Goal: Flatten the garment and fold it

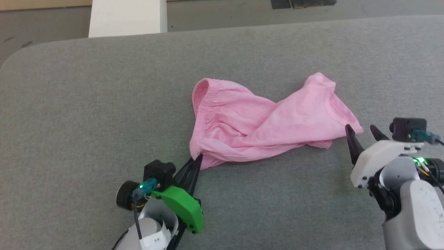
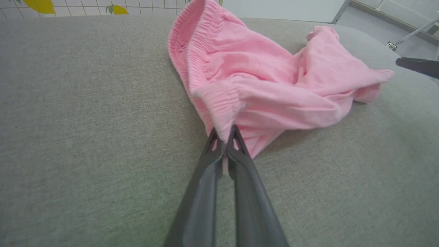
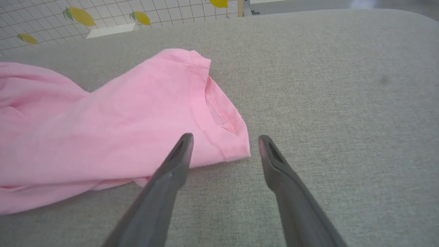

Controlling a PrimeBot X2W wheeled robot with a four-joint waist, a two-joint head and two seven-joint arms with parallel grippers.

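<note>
— What does the garment look like?

— One light pink pair of thin soft shorts [image 1: 263,121], crumpled and twisted on the grey fabric table [image 1: 86,121]. Its gathered waistband [image 2: 192,51] lies at my left gripper [image 1: 197,159], and one hemmed leg opening [image 3: 219,116] at my right gripper [image 1: 363,132].

— And your two grippers?

— The left is pinched on the waistband's corner. The right's fingers stand apart at the leg hem, gripping nothing.

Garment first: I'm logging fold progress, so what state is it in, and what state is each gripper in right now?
garment: crumpled and twisted on the grey table, not flattened, not folded.
left gripper: fingers shut on the garment at its waistband edge.
right gripper: fingers open at the leg hem corner, gripping nothing.
</note>
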